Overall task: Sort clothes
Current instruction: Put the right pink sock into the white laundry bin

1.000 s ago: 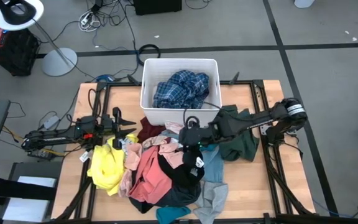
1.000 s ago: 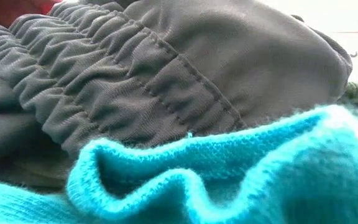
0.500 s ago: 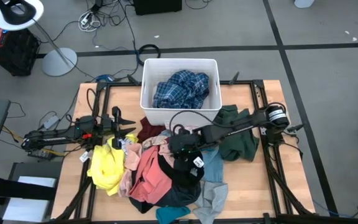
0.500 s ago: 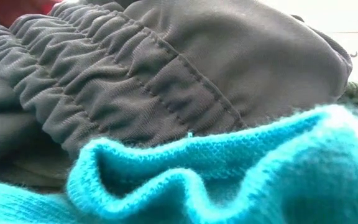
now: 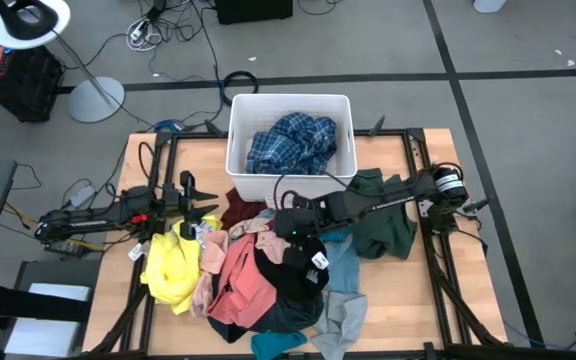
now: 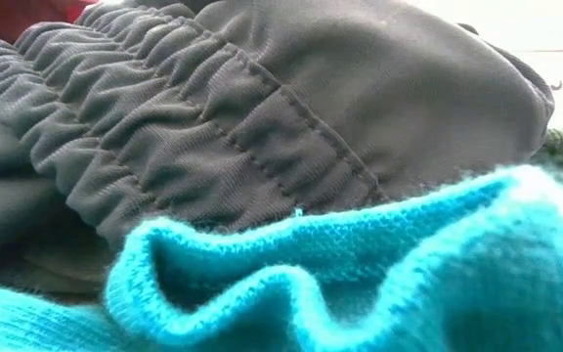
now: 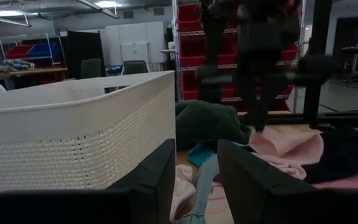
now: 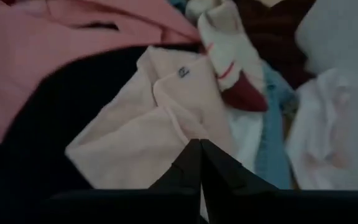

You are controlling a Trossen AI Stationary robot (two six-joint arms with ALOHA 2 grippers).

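Both arms are slim, dark, jointed units with black cabling looped along them, the right gripper [image 5: 290, 229] tapering to two black wedge-shaped fingers [image 8: 211, 167], the left gripper [image 5: 206, 211] carrying the same tapering, dark fingers [image 7: 156, 180].

Even bright overhead light, soft shadows; low view fabric close-up soft, right wrist view dim and blurred
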